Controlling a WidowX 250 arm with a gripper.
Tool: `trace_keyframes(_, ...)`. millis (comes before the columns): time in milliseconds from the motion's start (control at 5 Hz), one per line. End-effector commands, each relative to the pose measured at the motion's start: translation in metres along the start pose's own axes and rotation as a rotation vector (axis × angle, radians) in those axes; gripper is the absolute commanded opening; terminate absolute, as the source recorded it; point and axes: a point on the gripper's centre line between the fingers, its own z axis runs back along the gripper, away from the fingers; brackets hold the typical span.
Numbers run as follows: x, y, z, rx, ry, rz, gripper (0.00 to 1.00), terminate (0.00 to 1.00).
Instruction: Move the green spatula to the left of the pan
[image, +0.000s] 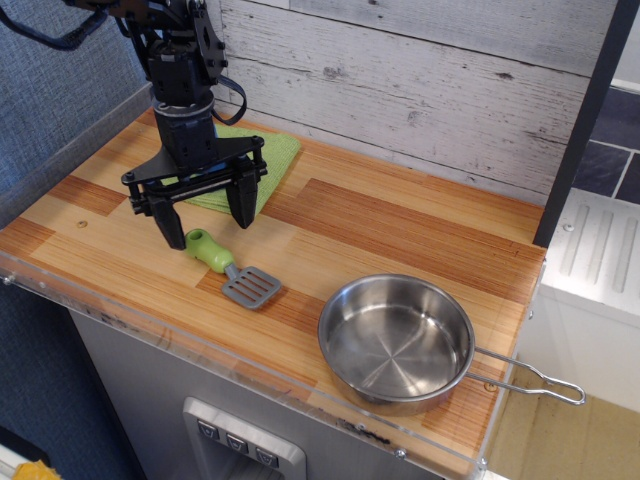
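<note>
Nearest you: round shiny stainless-steel pan at front right of the wood-grain counter, thin wire loop handle running off to the right. Left of it, apart from the rim, lies the small toy spatula w/ lime-green handle and grey slotted blade, flat on the counter. Long axis runs diagonal: blade toward the pan, handle end toward back left. Judged light, stiff plastic, handle smooth and rounded, so may slip; take it mid-handle, across the axis. Above and just behind the handle, the black gripper hangs w/ fingers spread wide, holding nothing. Farther back, a folded green cloth near the plank wall.
</note>
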Motion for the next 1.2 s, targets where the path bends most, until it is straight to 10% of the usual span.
trace_keyframes(0, -0.02, -0.014, 0.021, -0.037, -0.06, -0.064, 1.0, 0.0)
trace_keyframes(600, -0.031, -0.042, 0.094, -0.06, -0.201, -0.205, 1.0, 0.0)
trace_keyframes(1000, -0.031, -0.042, 0.094, -0.06, -0.201, -0.205, 1.0, 0.0)
